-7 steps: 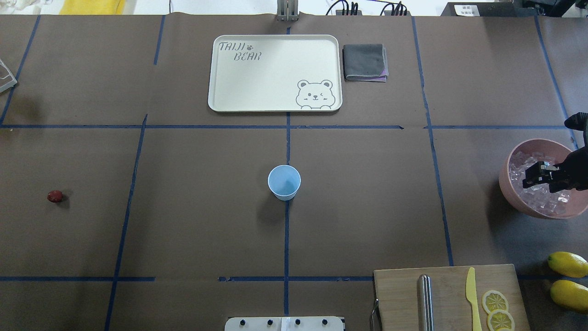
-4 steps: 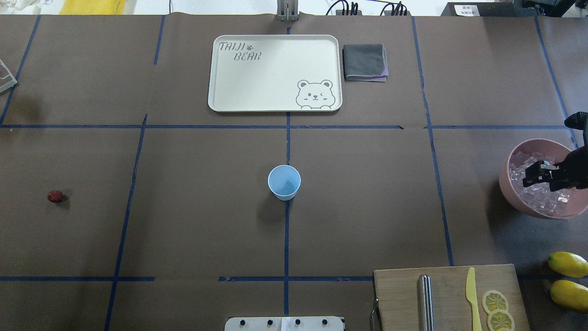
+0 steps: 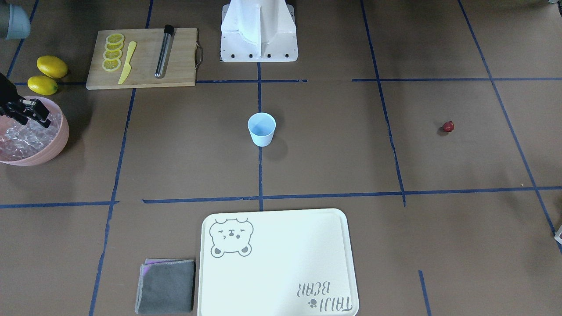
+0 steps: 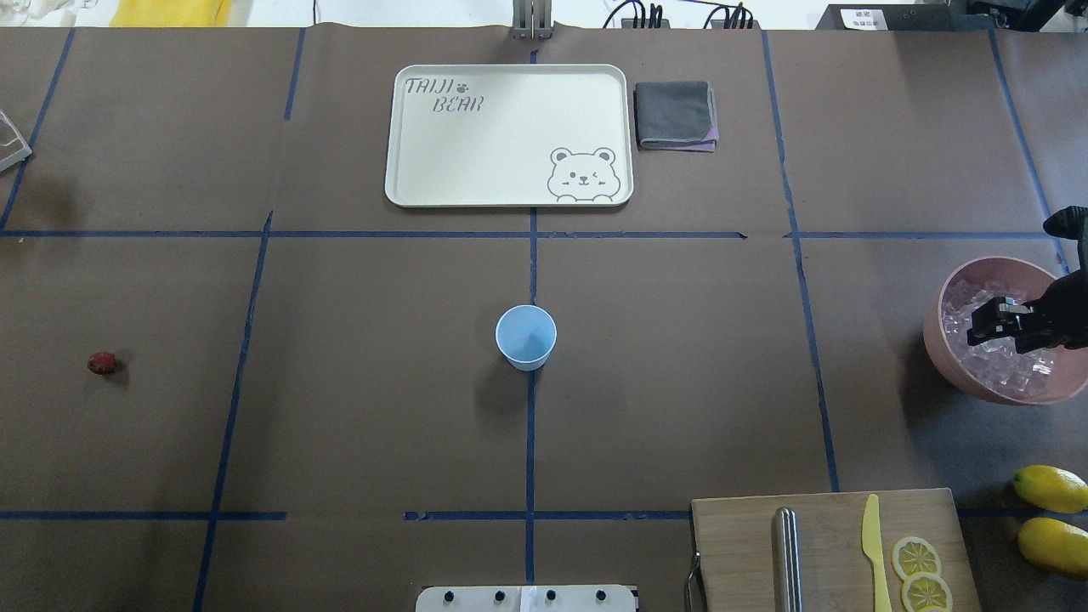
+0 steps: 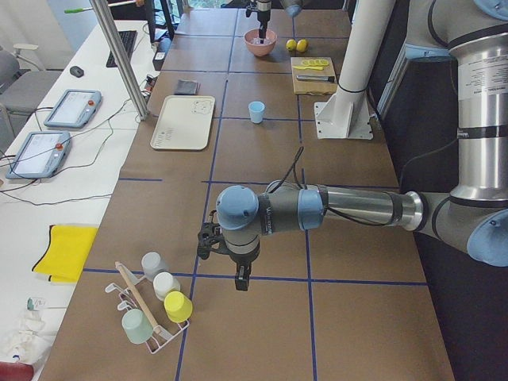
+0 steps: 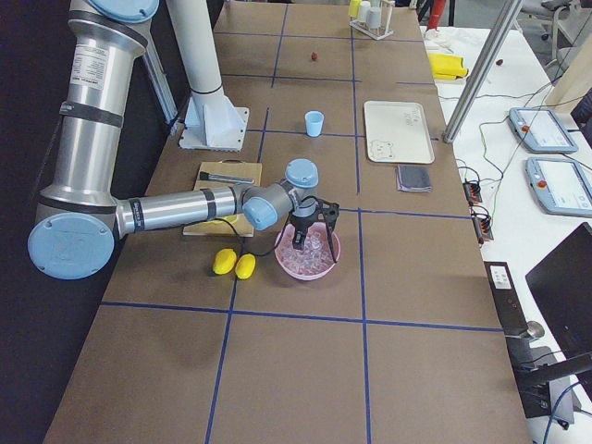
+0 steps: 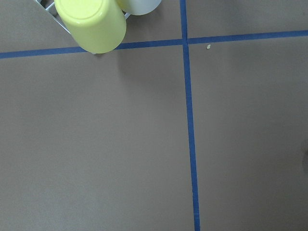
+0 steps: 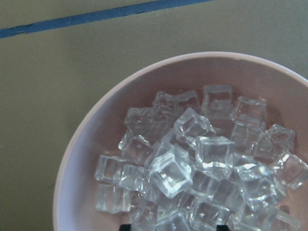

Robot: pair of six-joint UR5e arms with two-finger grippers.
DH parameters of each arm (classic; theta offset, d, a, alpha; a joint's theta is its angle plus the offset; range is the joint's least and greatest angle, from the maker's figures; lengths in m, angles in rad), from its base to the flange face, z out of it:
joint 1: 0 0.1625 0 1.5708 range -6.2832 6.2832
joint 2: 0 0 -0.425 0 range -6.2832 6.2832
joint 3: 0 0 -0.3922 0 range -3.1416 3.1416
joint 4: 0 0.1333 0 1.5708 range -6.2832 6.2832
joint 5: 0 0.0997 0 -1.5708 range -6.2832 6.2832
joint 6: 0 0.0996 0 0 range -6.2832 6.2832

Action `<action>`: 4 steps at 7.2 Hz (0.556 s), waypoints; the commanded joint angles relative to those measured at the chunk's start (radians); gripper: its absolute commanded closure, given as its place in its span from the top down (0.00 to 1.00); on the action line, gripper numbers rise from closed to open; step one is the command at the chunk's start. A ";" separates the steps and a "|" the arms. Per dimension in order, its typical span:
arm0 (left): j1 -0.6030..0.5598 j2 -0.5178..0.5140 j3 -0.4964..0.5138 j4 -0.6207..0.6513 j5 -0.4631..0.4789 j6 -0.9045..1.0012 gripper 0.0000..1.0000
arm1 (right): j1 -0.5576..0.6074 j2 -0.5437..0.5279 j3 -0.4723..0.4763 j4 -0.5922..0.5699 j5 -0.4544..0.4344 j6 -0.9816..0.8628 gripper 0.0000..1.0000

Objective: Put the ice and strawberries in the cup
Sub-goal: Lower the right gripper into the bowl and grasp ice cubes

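The pale-blue cup (image 4: pixel 526 334) stands upright mid-table and looks empty; it also shows in the front view (image 3: pixel 261 128). The ice (image 8: pixel 192 159) is a heap of clear cubes in the pink bowl (image 4: pixel 952 361) at the right edge. My right gripper (image 4: pixel 986 327) hangs just above the ice with its jaws apart and nothing between them; its two fingertips (image 8: pixel 126 226) peek in at the wrist view's bottom edge. One dark-red strawberry (image 4: pixel 101 363) lies alone at the far left. My left gripper (image 5: pixel 240 279) shows only in the left side view, far from all of these; I cannot tell its state.
A white bear tray (image 4: pixel 408 170) and a grey cloth (image 4: pixel 676 115) lie at the back. A wooden board (image 4: pixel 739 544) with a metal rod, a yellow knife and lemon slices sits at the front right, two lemons (image 4: pixel 1050 489) beside it. A cup rack (image 5: pixel 155 309) stands near my left gripper.
My right gripper has shifted very slightly over the ice bowl. The cup, the strawberry and the bowl have not moved.
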 commanded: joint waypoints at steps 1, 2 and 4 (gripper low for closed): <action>0.000 0.000 -0.001 0.000 0.002 0.000 1.00 | -0.008 0.000 0.001 0.002 -0.014 -0.002 0.66; 0.000 0.000 -0.001 0.000 0.002 0.000 1.00 | -0.008 0.015 0.000 0.001 -0.014 -0.002 0.58; 0.000 0.000 -0.001 0.000 0.002 0.002 1.00 | -0.008 0.015 0.001 -0.001 -0.014 -0.002 0.38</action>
